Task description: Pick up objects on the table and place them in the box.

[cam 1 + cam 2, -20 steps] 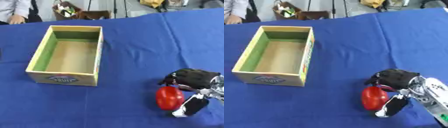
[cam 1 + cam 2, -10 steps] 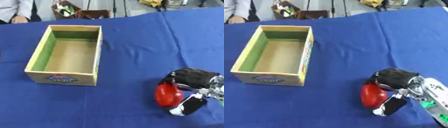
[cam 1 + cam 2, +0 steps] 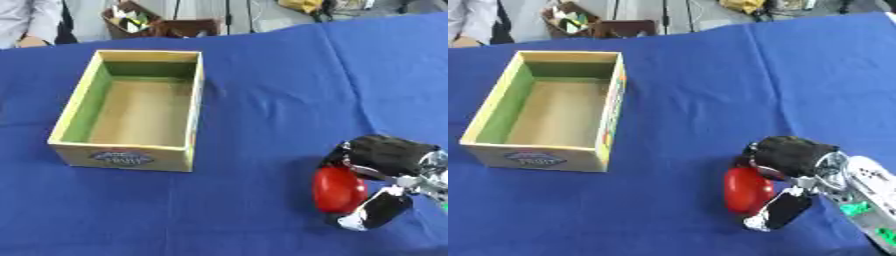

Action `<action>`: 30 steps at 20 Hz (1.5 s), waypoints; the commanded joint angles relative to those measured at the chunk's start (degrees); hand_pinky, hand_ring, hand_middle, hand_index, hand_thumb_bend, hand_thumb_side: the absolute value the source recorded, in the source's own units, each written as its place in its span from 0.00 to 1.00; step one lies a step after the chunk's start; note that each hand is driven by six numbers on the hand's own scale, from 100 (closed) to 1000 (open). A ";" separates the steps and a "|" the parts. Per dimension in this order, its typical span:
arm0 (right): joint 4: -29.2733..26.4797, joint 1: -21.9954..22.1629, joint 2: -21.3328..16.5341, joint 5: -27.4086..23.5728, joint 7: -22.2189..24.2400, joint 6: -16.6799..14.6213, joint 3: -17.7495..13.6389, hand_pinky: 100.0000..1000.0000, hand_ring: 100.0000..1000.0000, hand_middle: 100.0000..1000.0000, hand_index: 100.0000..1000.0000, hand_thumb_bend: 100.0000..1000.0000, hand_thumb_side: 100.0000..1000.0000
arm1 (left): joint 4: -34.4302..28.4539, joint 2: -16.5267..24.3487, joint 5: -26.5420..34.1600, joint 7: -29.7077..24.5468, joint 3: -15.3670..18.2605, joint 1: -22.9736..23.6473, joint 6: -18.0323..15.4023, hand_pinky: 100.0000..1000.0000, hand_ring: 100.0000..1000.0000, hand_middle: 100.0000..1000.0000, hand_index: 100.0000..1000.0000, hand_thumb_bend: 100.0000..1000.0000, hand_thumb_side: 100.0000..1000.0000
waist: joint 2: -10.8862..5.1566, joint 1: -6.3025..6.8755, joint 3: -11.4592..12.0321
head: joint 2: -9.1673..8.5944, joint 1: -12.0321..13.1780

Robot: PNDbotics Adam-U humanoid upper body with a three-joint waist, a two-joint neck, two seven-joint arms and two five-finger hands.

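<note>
Between your right hand's curled fingers and thumb, the red object is sitting pinched, barely shifting from a moment ago, so the grasp is settling, not yet lifting. Up and left of the fingers, the empty box is waiting across open blue bench, nothing blocking your carry.

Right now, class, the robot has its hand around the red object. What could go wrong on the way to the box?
1. The right hand pinches the smooth red object between fingers and thumb, so it may slip out when lifted.
2. The box stands well off to the left across the blue cloth; a low carry could knock its near wall.
3. The fingers might snag the cloth.
</note>
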 commanded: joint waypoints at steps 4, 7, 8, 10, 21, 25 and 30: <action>-0.90 -1.05 -1.00 -2.46 -5.33 1.47 -1.10 0.54 0.52 0.34 0.53 0.00 0.71 | -1.06 0.54 0.23 -0.11 -0.07 -0.54 -0.01 0.01 0.25 0.33 0.61 0.00 0.71 | -0.82 -0.26 -0.15 | -0.71 -0.11; -0.90 -1.66 -1.18 -3.79 -7.24 1.75 -1.20 0.52 0.51 0.33 0.51 0.00 0.74 | -1.06 0.53 0.22 -0.12 -0.09 -0.52 0.00 0.01 0.25 0.33 0.61 0.00 0.71 | -0.84 -0.31 -0.23 | -0.73 -0.14; -0.90 -2.00 -1.28 -4.32 -7.69 1.76 -1.30 0.51 0.50 0.32 0.51 0.00 0.74 | -1.06 0.54 0.23 -0.12 -0.09 -0.52 0.01 0.01 0.25 0.33 0.61 0.00 0.71 | -0.85 -0.33 -0.26 | -0.74 -0.13; -0.90 -2.90 -1.62 -5.34 -8.49 1.70 -1.62 0.51 0.50 0.32 0.50 0.00 0.74 | -1.06 0.58 0.23 -0.11 -0.09 -0.51 0.01 0.01 0.25 0.33 0.61 0.00 0.71 | -0.90 -0.38 -0.29 | -0.71 -0.13; -0.90 -14.92 -6.03 -9.99 -12.10 0.80 -2.74 0.51 0.48 0.29 0.44 0.00 0.79 | -1.06 0.67 0.38 -0.44 -0.49 -0.29 0.17 0.01 0.25 0.33 0.61 0.00 0.71 | -1.34 -1.17 0.88 | -0.48 -0.89; -0.90 -20.55 -6.39 -10.49 -12.88 0.63 -2.51 0.53 0.48 0.24 0.43 0.00 0.81 | -1.06 0.63 0.60 -0.83 -0.91 -0.15 0.31 0.01 0.25 0.33 0.61 0.00 0.71 | -1.70 -1.62 2.13 | -0.13 -1.81; -0.68 -27.54 -4.10 -12.06 -11.06 2.89 -1.44 0.51 0.47 0.22 0.43 0.00 0.81 | -1.06 0.57 1.00 -1.31 -1.37 -0.05 0.49 0.01 0.25 0.33 0.61 0.00 0.71 | -2.03 -2.09 4.09 | -0.05 -3.28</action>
